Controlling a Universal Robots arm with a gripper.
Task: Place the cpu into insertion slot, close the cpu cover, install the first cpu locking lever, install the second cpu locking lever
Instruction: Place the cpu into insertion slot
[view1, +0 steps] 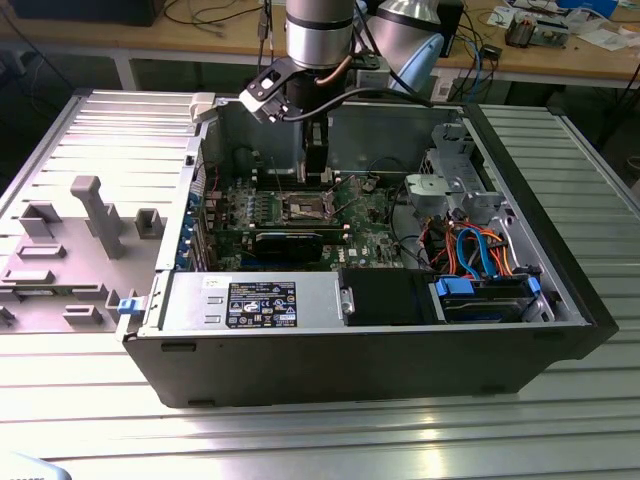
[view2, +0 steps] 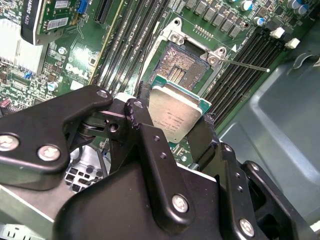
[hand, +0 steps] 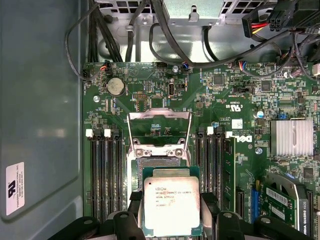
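Second wrist view: gripper (view2: 175, 109) clamped on the cpu (view2: 178, 116), near the open insertion slot (view2: 183, 62).

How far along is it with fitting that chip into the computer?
Nothing finished yet. The black hand holds the flat silvery square chip over the empty tan-gold socket. The thin silver cover frame stands open, so seating, closing and latching remain.

the cpu (hand: 171, 204) shows dull silvery metal — the gripper (view2: 177, 109) matt black, the table (view1: 320, 440) shiny ribbed metal.

Bright overhead light, glare on table (view1: 430, 425)
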